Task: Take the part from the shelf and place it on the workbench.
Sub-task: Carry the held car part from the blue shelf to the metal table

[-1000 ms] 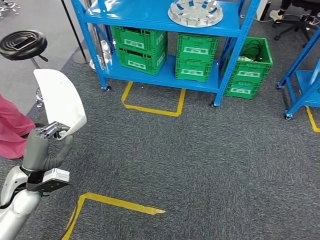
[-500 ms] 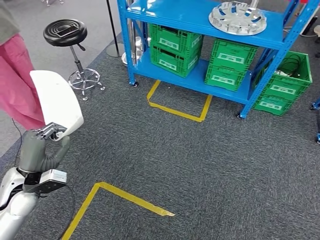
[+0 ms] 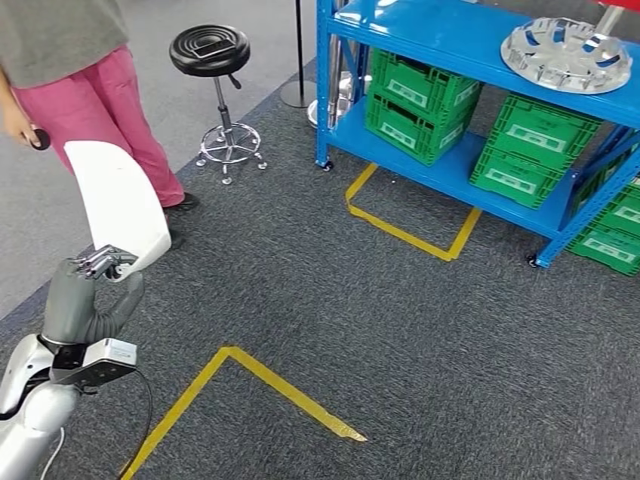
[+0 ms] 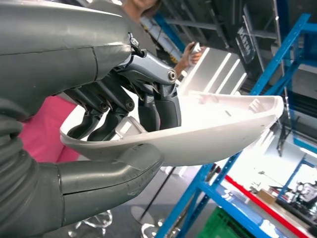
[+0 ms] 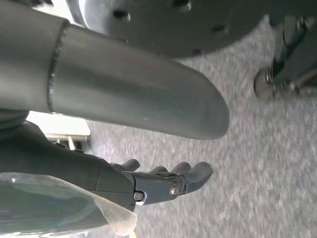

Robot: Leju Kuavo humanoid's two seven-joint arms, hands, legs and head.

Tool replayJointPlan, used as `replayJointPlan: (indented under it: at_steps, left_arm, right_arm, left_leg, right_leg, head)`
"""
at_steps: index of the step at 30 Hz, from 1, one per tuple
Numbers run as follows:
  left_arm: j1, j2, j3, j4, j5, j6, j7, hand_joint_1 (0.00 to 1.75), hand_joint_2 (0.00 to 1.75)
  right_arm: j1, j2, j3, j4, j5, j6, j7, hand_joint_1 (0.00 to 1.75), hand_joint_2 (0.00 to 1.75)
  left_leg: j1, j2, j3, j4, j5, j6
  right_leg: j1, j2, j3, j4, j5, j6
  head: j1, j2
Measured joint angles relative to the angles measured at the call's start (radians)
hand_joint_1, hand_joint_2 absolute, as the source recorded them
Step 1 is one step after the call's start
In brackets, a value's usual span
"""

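The part is a white curved plastic shell [image 3: 117, 200], standing upright at the lower left of the head view. My left hand [image 3: 79, 300] grips its lower edge, thumb on one side and fingers on the other. Close up in the left wrist view, the same shell [image 4: 209, 129] is pinched between the grey thumb and the dark fingers [image 4: 160, 106] of my left hand [image 4: 112, 99]. My right hand [image 5: 164, 181] hangs over the grey carpet with its fingers apart and nothing in them.
A blue shelf [image 3: 468, 40] at the upper right carries green crates [image 3: 419, 95] and a silver wheel cover [image 3: 566, 55]. A person in pink trousers [image 3: 113, 90] stands at the upper left beside a black stool [image 3: 210, 50]. Yellow floor tape [image 3: 249, 365] crosses the carpet.
The whole picture has shifted: the camera has turned left, so the shelf sits further right and the person and stool have come further into view. My left hand still holds the shell the same way.
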Motion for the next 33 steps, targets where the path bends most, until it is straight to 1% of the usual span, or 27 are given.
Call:
replayJointPlan:
  at_steps: [1, 2, 3, 4, 5, 6, 7, 8, 10, 11, 12, 13, 15, 16, 17, 19, 20, 21, 22, 23, 24, 26, 27, 28, 30, 31, 33]
  left_arm:
    - [0.001, 0.001, 0.000, 0.000, 0.000, 0.000, 0.000, 1.75, 1.75]
    - [-0.001, 0.001, 0.000, 0.000, 0.001, 0.001, 0.001, 1.75, 1.75]
    - [-0.003, 0.001, 0.000, 0.000, 0.001, 0.001, 0.001, 1.75, 1.75]
    - [-0.004, 0.000, 0.000, 0.000, 0.001, 0.001, 0.001, 1.75, 1.75]
    - [-0.003, 0.000, 0.000, 0.000, 0.001, 0.001, 0.002, 1.75, 1.75]
    - [-0.001, -0.001, -0.001, 0.000, 0.002, 0.001, 0.002, 1.75, 1.75]
    - [0.001, -0.001, -0.001, 0.000, 0.002, 0.001, 0.003, 1.75, 1.75]
    - [0.002, 0.000, 0.000, 0.000, 0.003, 0.000, 0.004, 1.75, 1.75]
    - [0.002, 0.001, 0.001, 0.000, 0.005, 0.000, 0.005, 1.75, 1.75]
    - [0.002, 0.002, 0.001, 0.000, 0.006, 0.000, 0.006, 1.75, 1.75]
    - [0.002, 0.003, 0.002, 0.000, 0.006, 0.000, 0.007, 1.75, 1.75]
    - [0.003, 0.003, 0.003, 0.000, 0.007, 0.000, 0.008, 1.75, 1.75]
    - [0.005, 0.004, 0.005, 0.000, 0.007, -0.001, 0.008, 1.75, 1.75]
    - [0.006, 0.004, 0.007, 0.000, 0.007, -0.001, 0.008, 1.75, 1.75]
    - [0.005, 0.004, 0.008, -0.001, 0.007, -0.001, 0.008, 1.75, 1.75]
    - [0.004, 0.004, 0.009, -0.001, 0.008, -0.001, 0.008, 1.75, 1.75]
    - [0.005, 0.004, 0.009, -0.001, 0.008, -0.001, 0.009, 1.75, 1.75]
    - [0.006, 0.004, 0.009, -0.001, 0.008, -0.001, 0.009, 1.75, 1.75]
    - [0.006, 0.004, 0.009, -0.001, 0.008, -0.001, 0.010, 1.75, 1.75]
    - [0.007, 0.004, 0.009, -0.001, 0.008, -0.001, 0.010, 1.75, 1.75]
    - [0.006, 0.005, 0.009, -0.001, 0.008, -0.001, 0.011, 1.75, 1.75]
    - [0.004, 0.005, 0.009, -0.001, 0.008, -0.002, 0.011, 1.75, 1.75]
    - [0.003, 0.005, 0.009, -0.001, 0.009, -0.002, 0.011, 1.75, 1.75]
    - [0.002, 0.006, 0.009, -0.001, 0.009, -0.003, 0.012, 1.75, 1.75]
    - [0.002, 0.007, 0.009, -0.001, 0.009, -0.004, 0.014, 1.75, 1.75]
    - [0.002, 0.009, 0.010, -0.001, 0.009, -0.004, 0.015, 1.75, 1.75]
    - [-0.003, 0.012, 0.010, -0.001, 0.009, -0.004, 0.016, 1.75, 1.75]
  right_arm:
    - [0.000, 0.000, 0.000, 0.000, 0.000, -0.001, 0.000, 0.00, 0.00]
    - [0.000, 0.000, 0.000, 0.000, 0.000, -0.001, -0.001, 0.00, 0.00]
    - [0.000, 0.000, 0.000, 0.000, 0.000, 0.000, -0.002, 0.00, 0.00]
    - [0.002, 0.000, 0.000, 0.000, 0.000, 0.000, -0.002, 0.00, 0.00]
    - [0.003, 0.000, 0.000, 0.000, 0.000, 0.000, -0.002, 0.00, 0.00]
    - [0.004, 0.000, 0.000, 0.000, 0.000, 0.000, -0.002, 0.00, 0.00]
    - [0.004, 0.001, 0.000, 0.000, 0.000, 0.001, -0.002, 0.00, 0.00]
    - [0.004, 0.001, 0.000, 0.000, 0.000, 0.001, -0.003, 0.00, 0.00]
    - [0.003, 0.002, 0.000, 0.000, 0.000, 0.001, -0.003, 0.00, 0.00]
    - [0.002, 0.002, 0.000, 0.000, 0.000, 0.001, -0.004, 0.00, 0.00]
    - [0.002, 0.002, 0.000, 0.000, 0.000, 0.001, -0.004, 0.00, 0.00]
    - [0.000, 0.002, 0.000, 0.000, 0.000, 0.001, -0.005, 0.00, 0.00]
    - [-0.003, 0.002, 0.000, 0.000, 0.001, 0.001, -0.006, 0.00, 0.00]
    - [-0.004, 0.002, 0.000, 0.000, 0.001, 0.001, -0.007, 0.00, 0.00]
    - [-0.004, 0.002, 0.000, 0.000, 0.001, 0.001, -0.007, 0.00, 0.00]
    - [-0.002, 0.002, 0.000, 0.000, 0.000, 0.001, -0.009, 0.00, 0.00]
    - [0.000, 0.002, 0.000, 0.000, 0.000, 0.001, -0.009, 0.00, 0.00]
    - [0.001, 0.002, 0.000, 0.000, 0.000, 0.001, -0.010, 0.00, 0.00]
    - [0.002, 0.002, 0.000, 0.000, 0.000, 0.001, -0.010, 0.00, 0.00]
    - [0.003, 0.002, 0.000, 0.000, 0.000, 0.002, -0.010, 0.00, 0.00]
    - [0.003, 0.002, 0.000, 0.000, -0.001, 0.003, -0.010, 0.00, 0.00]
    - [0.004, 0.002, 0.000, 0.000, -0.002, 0.006, -0.011, 0.00, 0.00]
    - [0.004, 0.002, 0.000, 0.000, -0.003, 0.007, -0.012, 0.00, 0.00]
    - [0.004, 0.002, 0.000, 0.000, -0.003, 0.008, -0.012, 0.00, 0.00]
    - [0.003, 0.002, 0.000, 0.000, -0.003, 0.009, -0.014, 0.00, 0.00]
    - [0.001, 0.002, 0.000, 0.000, -0.003, 0.010, -0.015, 0.00, 0.00]
    - [0.001, 0.003, -0.001, 0.000, -0.003, 0.010, -0.019, 0.00, 0.00]
  left_leg:
    - [-0.002, 0.022, -0.006, 0.007, -0.007, -0.004]
    - [-0.006, 0.054, -0.018, 0.033, -0.026, -0.005]
    - [-0.009, 0.091, -0.039, 0.081, -0.055, -0.004]
    - [-0.012, 0.114, -0.065, 0.141, -0.086, -0.005]
    - [-0.012, 0.124, -0.089, 0.200, -0.111, -0.007]
    - [-0.012, 0.128, -0.102, 0.237, -0.120, -0.010]
    - [-0.012, 0.131, -0.097, 0.239, -0.112, -0.012]
    - [-0.012, 0.136, -0.075, 0.203, -0.086, -0.014]
    - [-0.017, 0.173, -0.004, 0.074, -0.033, -0.012]
    - [-0.021, 0.190, 0.021, 0.025, -0.019, -0.007]
    - [-0.026, 0.200, 0.034, -0.001, -0.015, -0.001]
    - [-0.030, 0.198, 0.034, -0.004, -0.019, 0.006]
    - [-0.028, 0.173, 0.030, -0.006, -0.015, 0.017]
    - [-0.025, 0.162, 0.030, -0.008, -0.013, 0.022]
    - [-0.022, 0.152, 0.029, -0.011, -0.010, 0.027]
    - [-0.019, 0.131, 0.026, -0.012, -0.007, 0.032]
    - [-0.018, 0.119, 0.025, -0.012, -0.007, 0.032]
    - [-0.018, 0.106, 0.024, -0.011, -0.006, 0.033]
    - [-0.018, 0.093, 0.024, -0.011, -0.006, 0.033]
    - [-0.018, 0.078, 0.024, -0.011, -0.006, 0.033]
    - [-0.018, 0.063, 0.025, -0.011, -0.006, 0.033]
    - [-0.016, 0.036, 0.023, -0.010, -0.004, 0.029]
    - [-0.014, 0.024, 0.019, -0.010, -0.002, 0.024]
    - [-0.011, 0.011, 0.015, -0.011, 0.001, 0.018]
    - [-0.006, -0.011, 0.007, -0.016, 0.008, 0.003]
    - [-0.008, 0.003, 0.003, -0.013, 0.005, -0.003]
    - [-0.014, 0.071, -0.025, 0.046, -0.035, -0.010]
  right_leg:
    - [-0.001, -0.016, 0.008, -0.018, 0.004, -0.005]
    - [-0.001, -0.034, 0.016, -0.036, 0.008, -0.009]
    - [-0.001, -0.051, 0.021, -0.046, 0.009, -0.012]
    - [0.000, -0.066, 0.022, -0.049, 0.009, -0.015]
    - [0.001, -0.083, 0.022, -0.047, 0.007, -0.016]
    - [0.002, -0.100, 0.022, -0.045, 0.005, -0.016]
    - [0.003, -0.115, 0.022, -0.042, 0.001, -0.016]
    - [0.003, -0.130, 0.022, -0.038, -0.003, -0.014]
    - [0.005, -0.156, 0.024, -0.029, -0.012, -0.008]
    - [0.007, -0.167, 0.023, -0.022, -0.017, -0.003]
    - [0.010, -0.176, 0.023, -0.017, -0.021, 0.002]
    - [0.012, -0.186, 0.023, -0.014, -0.024, 0.006]
    - [0.011, -0.200, 0.024, -0.010, -0.032, 0.014]
    - [0.008, -0.185, 0.020, -0.001, -0.042, 0.020]
    - [0.005, -0.158, 0.008, 0.026, -0.062, 0.025]
    - [-0.002, -0.095, -0.045, 0.144, -0.125, 0.035]
    - [-0.004, -0.080, -0.079, 0.215, -0.153, 0.037]
    - [-0.005, -0.074, -0.106, 0.266, -0.165, 0.038]
    - [-0.006, -0.071, -0.116, 0.280, -0.157, 0.036]
    - [-0.006, -0.068, -0.108, 0.254, -0.129, 0.034]
    - [-0.006, -0.057, -0.083, 0.192, -0.087, 0.029]
    - [-0.009, -0.005, -0.025, 0.063, -0.024, 0.021]
    - [-0.010, 0.015, -0.007, 0.026, -0.011, 0.018]
    - [-0.011, 0.026, 0.001, 0.013, -0.011, 0.016]
    - [-0.010, 0.002, 0.008, -0.001, -0.009, 0.012]
    - [-0.011, -0.013, 0.013, -0.013, -0.007, 0.007]
    - [-0.011, -0.047, 0.024, -0.035, -0.004, -0.003]
  head:
    - [-0.002, 0.000]
    - [-0.005, 0.000]
    - [-0.008, 0.000]
    - [-0.011, 0.000]
    - [-0.012, 0.000]
    - [-0.012, 0.000]
    - [-0.013, 0.000]
    - [-0.013, 0.000]
    - [-0.013, 0.000]
    - [-0.013, 0.000]
    - [-0.013, 0.000]
    - [-0.013, 0.000]
    - [-0.013, 0.000]
    - [-0.012, 0.000]
    - [-0.010, 0.000]
    - [-0.007, 0.000]
    - [-0.007, 0.000]
    - [-0.007, 0.000]
    - [-0.007, 0.000]
    - [-0.007, 0.000]
    - [-0.007, 0.000]
    - [-0.008, 0.000]
    - [-0.008, 0.000]
    - [-0.008, 0.000]
    - [-0.008, 0.000]
    - [-0.009, 0.000]
    - [-0.016, 0.000]
